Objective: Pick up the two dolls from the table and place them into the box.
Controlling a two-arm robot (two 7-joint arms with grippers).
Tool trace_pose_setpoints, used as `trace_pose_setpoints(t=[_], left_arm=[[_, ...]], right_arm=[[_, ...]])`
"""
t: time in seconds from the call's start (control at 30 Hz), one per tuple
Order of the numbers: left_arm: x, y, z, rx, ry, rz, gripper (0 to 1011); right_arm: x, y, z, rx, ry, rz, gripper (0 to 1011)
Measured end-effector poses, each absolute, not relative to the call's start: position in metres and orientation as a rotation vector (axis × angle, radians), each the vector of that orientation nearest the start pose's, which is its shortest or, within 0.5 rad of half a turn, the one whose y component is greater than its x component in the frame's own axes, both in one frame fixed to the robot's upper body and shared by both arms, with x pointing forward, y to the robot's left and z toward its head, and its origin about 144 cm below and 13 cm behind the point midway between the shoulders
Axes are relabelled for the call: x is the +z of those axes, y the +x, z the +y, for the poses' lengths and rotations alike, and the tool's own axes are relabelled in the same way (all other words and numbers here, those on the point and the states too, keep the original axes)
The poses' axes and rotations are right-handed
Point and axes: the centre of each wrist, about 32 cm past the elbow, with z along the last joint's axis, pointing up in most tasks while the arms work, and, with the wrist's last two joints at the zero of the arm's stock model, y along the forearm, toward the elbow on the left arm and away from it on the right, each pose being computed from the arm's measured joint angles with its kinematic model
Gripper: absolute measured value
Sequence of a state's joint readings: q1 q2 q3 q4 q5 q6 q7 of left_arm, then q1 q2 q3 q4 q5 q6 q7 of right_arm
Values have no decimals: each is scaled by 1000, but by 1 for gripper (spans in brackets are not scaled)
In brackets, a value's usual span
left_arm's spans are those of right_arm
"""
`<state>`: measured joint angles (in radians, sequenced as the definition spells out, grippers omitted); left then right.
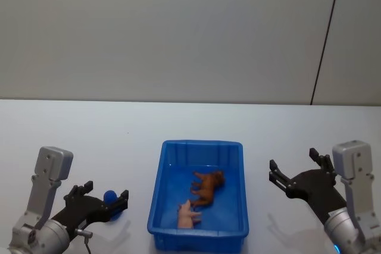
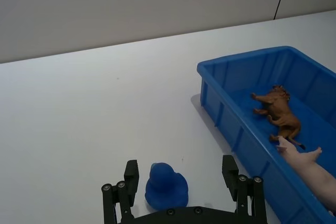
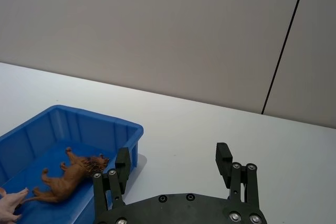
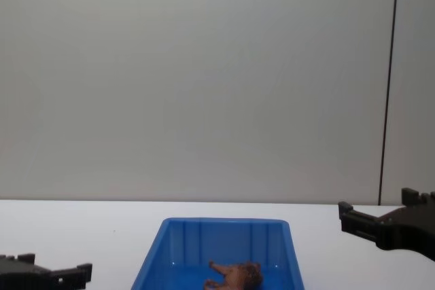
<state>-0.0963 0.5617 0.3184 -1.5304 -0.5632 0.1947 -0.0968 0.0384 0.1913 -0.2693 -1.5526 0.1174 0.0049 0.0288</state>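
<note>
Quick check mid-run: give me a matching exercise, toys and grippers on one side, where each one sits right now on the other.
Things:
1. shaggy brown toy animal
2. pale pink toy animal
3. small dark blue toy figure
4. right gripper

Places:
A. on the white table, between the open jaws of the left gripper
B. open, empty, to the right of the bright blue plastic bin
C. lying in the bin, farther from the robot
D. lying in the bin, by its near wall

Pairs: 1-C, 2-D, 3-A, 4-B

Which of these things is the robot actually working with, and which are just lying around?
In the job:
- blue box
- brown doll and pink doll, inside the box
- dark blue doll, on the table between the open left claw

Lying about:
- nothing besides the white table
</note>
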Motion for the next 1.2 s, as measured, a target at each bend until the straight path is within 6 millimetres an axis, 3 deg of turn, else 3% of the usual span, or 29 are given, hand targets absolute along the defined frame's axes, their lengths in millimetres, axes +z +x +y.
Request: trace_pose_setpoints(t=[0.67, 0.93, 1.2], left_arm=[[1145, 507, 319, 1156, 324, 269, 1001], [1145, 518, 321, 1141, 367, 292, 838], [1145, 527, 320, 1130, 399, 301, 566]], right_arm=[[1137, 459, -199, -1279, -82, -41, 1001], [1138, 459, -199, -1279, -82, -41, 1001], [1138, 459, -199, -1279, -82, -41, 1001]])
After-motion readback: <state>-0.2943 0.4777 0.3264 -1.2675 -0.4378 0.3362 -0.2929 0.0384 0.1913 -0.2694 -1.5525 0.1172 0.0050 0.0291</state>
